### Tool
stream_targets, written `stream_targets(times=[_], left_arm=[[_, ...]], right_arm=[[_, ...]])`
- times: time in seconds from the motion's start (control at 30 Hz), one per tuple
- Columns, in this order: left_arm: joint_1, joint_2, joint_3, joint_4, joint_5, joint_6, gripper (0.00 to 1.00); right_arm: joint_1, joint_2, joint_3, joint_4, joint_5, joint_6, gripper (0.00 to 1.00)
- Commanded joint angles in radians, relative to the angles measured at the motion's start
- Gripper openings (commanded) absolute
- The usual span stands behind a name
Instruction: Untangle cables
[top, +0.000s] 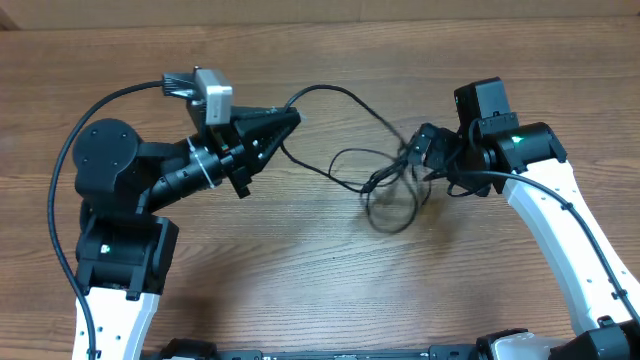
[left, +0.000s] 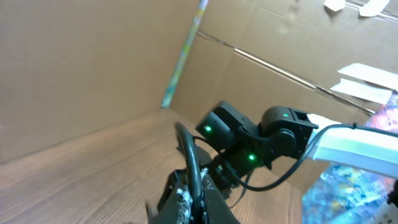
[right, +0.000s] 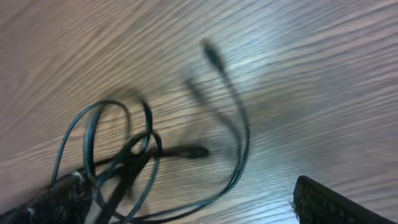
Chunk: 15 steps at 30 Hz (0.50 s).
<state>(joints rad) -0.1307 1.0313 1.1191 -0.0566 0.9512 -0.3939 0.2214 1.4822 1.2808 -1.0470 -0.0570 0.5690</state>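
Observation:
Thin black cables (top: 390, 195) hang in a loose tangle above the wooden table, right of centre. One cable (top: 335, 90) arcs from the tangle up to my left gripper (top: 294, 118), which is shut on it. In the left wrist view the cable (left: 189, 155) rises from between the closed jaws of the left gripper (left: 200, 202). My right gripper (top: 420, 158) stands open at the tangle's right edge. In the right wrist view the looped cables (right: 124, 152) hang by the left finger, the right finger (right: 329, 202) stands apart, and a plug end (right: 211, 53) hangs above the wood.
The left arm's base (top: 110, 165) sits at the left, with its own thick wire (top: 70, 140) looping around it. The right arm (top: 560, 220) runs down the right side. Cardboard walls (left: 93, 62) stand behind the wooden table (top: 300, 250).

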Motion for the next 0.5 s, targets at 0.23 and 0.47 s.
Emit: stream_targets(times=[0.23,0.47], left_arm=[[0.093,-0.034,0.016,0.043,0.011,-0.106,0.04],[0.111,-0.031,0.016,0.262,0.01,-0.262,0.04]], right_arm=[[-0.009,0.005,-0.012,-0.04,0.165,-0.004,1.0],[-0.009,0.005,-0.012,-0.02,0.033,-0.033,1.0]])
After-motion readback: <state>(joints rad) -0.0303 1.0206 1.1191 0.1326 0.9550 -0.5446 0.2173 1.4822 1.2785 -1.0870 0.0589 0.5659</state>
